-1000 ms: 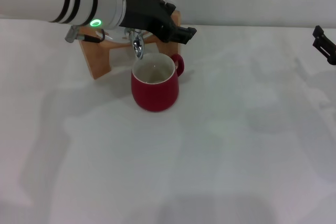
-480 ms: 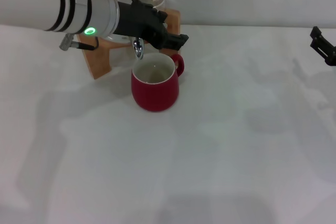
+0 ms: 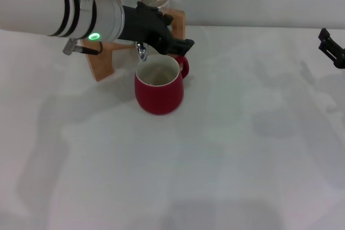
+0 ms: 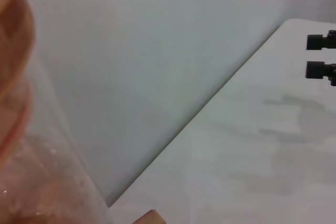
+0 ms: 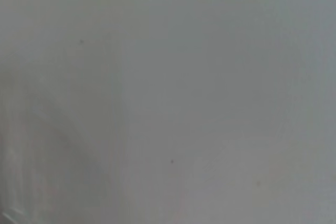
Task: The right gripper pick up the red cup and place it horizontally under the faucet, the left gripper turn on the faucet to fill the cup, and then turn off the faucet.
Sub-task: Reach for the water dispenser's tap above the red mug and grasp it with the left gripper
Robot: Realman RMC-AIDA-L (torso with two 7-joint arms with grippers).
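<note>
- We see the red cup (image 3: pixel 158 91) upright on the white table (image 3: pixel 226 154): glossy, off-white inside, handle toward the rear right.
- Chrome faucet (image 3: pixel 142 51) spout sits just above its rim.
- Left end effector (image 3: pixel 175 44) at the faucet, open.
- Right end effector (image 3: pixel 331 47) parked at the far right edge, prongs apart.

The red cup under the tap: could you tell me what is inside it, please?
The red cup stands upright below the faucet, with the left gripper just above. Its off-white inside shows a faint darker patch at the bottom; whether that is liquid cannot be told.
</note>
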